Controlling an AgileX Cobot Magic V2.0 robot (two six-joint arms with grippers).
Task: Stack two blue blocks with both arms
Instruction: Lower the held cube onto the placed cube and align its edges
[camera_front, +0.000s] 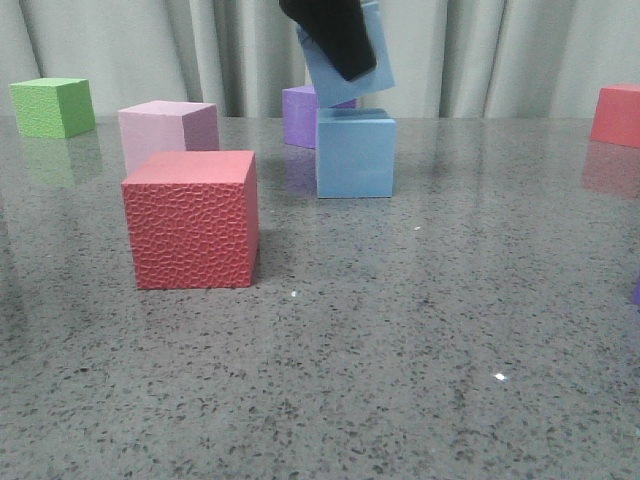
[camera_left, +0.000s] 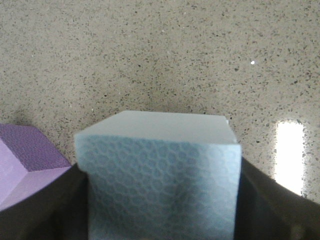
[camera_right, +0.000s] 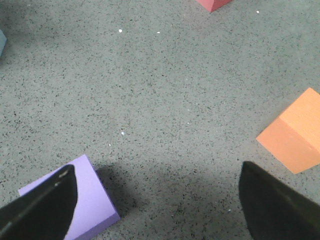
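Observation:
One blue block (camera_front: 355, 155) stands on the grey table (camera_front: 400, 330) at centre back. Right above it a second blue block (camera_front: 345, 92) hangs tilted, its low corner at the standing block's top edge; I cannot tell if they touch. My left gripper (camera_front: 340, 45) is shut on this tilted block. In the left wrist view the held blue block (camera_left: 160, 180) fills the space between the black fingers (camera_left: 45, 210). My right gripper (camera_right: 157, 200) is open above bare table, with nothing between its fingers.
A red cube (camera_front: 192, 220) and a pink cube (camera_front: 165, 130) stand front left. A green cube (camera_front: 52, 107) sits far left, a purple cube (camera_front: 300, 115) behind the blue blocks, another red cube (camera_front: 617, 115) far right. Near my right gripper lie a purple cube (camera_right: 92, 200) and an orange cube (camera_right: 295, 135).

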